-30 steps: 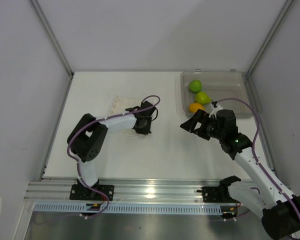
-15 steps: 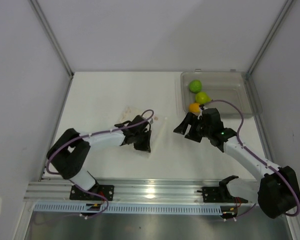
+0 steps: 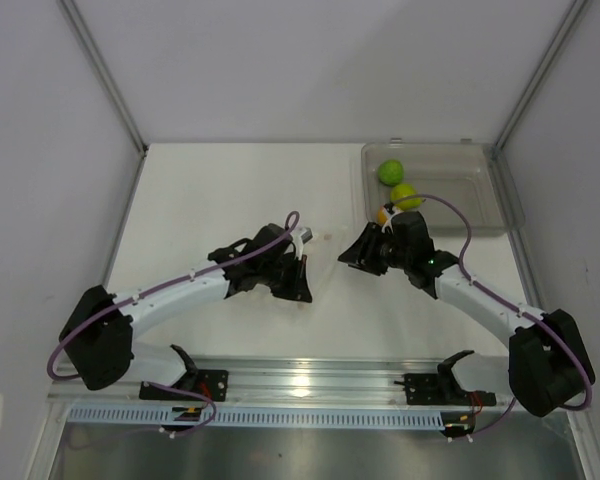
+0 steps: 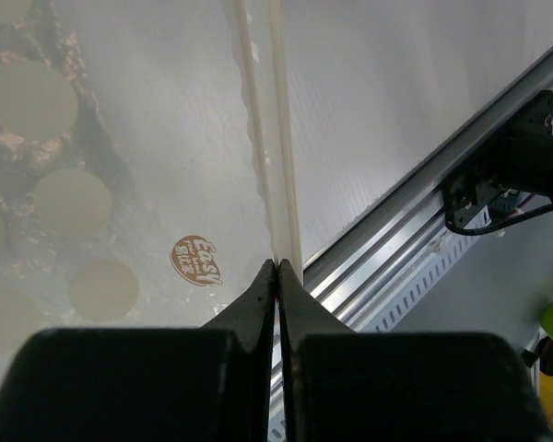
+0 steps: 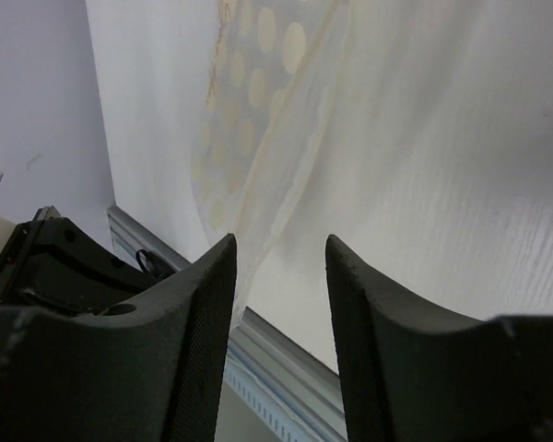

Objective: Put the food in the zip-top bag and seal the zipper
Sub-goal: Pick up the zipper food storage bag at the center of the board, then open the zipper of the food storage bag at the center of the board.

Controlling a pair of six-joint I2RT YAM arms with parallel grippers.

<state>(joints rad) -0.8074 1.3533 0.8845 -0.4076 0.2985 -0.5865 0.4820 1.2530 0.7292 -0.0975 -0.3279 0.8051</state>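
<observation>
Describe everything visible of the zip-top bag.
The zip-top bag is thin clear plastic printed with pale round dots and a small brown logo. Its zipper, a pale double strip, runs along one edge, pinched by the shut left gripper. The open right gripper faces it, not touching. It looks empty.

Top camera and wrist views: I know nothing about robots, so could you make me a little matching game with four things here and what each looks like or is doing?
Things:
1. left gripper
2. right gripper
3. lime-green pieces
4. zip-top bag

States:
A. lying in the clear tray
B. open, holding nothing
C. clear, with pale round dots
D. shut on the bag's edge

Pairs: 1-D, 2-B, 3-A, 4-C.
</observation>
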